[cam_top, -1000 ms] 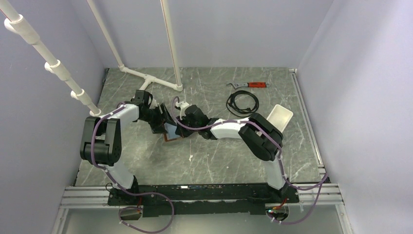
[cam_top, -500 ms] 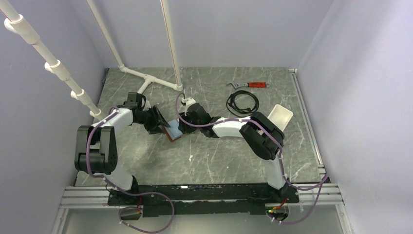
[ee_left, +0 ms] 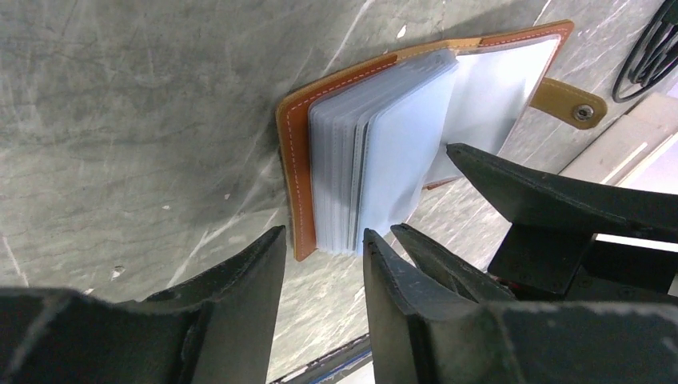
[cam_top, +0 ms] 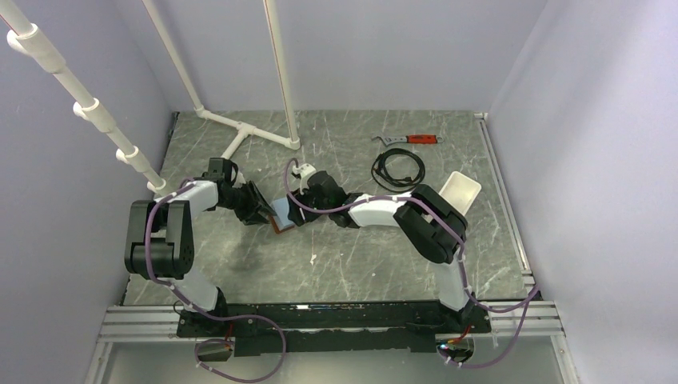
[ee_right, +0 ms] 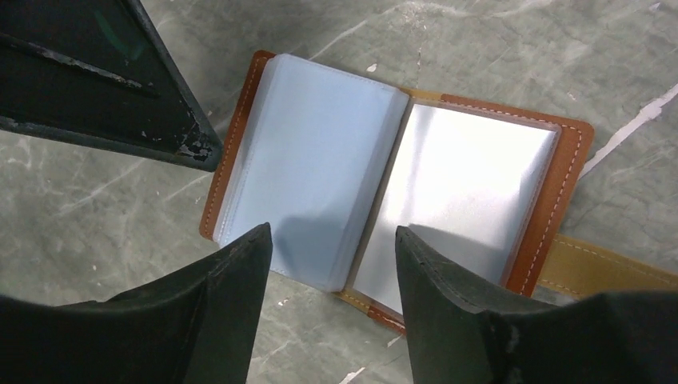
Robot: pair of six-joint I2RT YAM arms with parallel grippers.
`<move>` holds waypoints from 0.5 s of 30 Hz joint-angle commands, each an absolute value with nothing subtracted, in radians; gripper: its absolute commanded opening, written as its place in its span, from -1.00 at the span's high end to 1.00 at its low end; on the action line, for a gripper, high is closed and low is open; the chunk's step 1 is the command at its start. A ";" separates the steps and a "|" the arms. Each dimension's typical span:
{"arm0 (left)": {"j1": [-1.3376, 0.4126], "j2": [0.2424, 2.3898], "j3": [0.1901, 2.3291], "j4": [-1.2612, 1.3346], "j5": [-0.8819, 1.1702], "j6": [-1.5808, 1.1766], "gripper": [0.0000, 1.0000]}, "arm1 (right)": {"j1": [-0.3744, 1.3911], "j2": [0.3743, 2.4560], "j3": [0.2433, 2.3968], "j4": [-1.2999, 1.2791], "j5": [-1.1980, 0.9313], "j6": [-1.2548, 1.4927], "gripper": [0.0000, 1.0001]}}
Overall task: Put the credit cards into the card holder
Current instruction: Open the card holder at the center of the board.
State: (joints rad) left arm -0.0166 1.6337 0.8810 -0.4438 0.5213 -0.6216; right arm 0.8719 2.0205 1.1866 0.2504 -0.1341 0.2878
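Where spread open on the grey marbled table, shows as a tan leather card holder with pale stitching round its edge and a wad of clear, bluish plastic sleeves bound at the spine. Lies flat just beyond the tips of the right gripper, its near edge under the gap between them. Right fingers spread wide, pinching nothing. Left gripper parted too, more narrowly, nothing between its fingers, tips just short of the holder's stitched corner.

Left wrist view alone gives the sleeves edge-on as a thick stack, plus a metal snap on the closing tab. Both wrist views give the two facing pages, bluish on one side and glossy silver-grey on the other. Cannot tell whether any sleeve holds a credit card.

Top view gives both arms meeting over the holder, and, well apart from either pair of fingers, a coiled black cable, a red-handled wrench and a white tray.
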 commanded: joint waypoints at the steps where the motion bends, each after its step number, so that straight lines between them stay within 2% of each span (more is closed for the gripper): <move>1: -0.018 1.600 0.869 -0.433 0.523 -0.615 0.11 | 0.873 1.966 1.208 0.238 -0.105 0.269 -0.17; 4: -0.018 1.584 0.863 -0.440 0.514 -0.620 0.13 | 0.891 1.955 1.215 0.237 -0.111 0.236 -0.19; 7: -0.018 1.588 0.863 -0.444 0.502 -0.625 0.14 | 0.910 1.982 1.253 0.216 -0.095 0.218 -0.42; 10: -0.018 1.596 0.864 -0.444 0.499 -0.626 0.14 | 0.923 2.009 1.279 0.205 -0.087 0.212 -0.56; 15: -0.018 1.594 0.856 -0.439 0.499 -0.626 0.14 | 0.930 2.052 1.306 0.192 -0.069 0.198 -0.63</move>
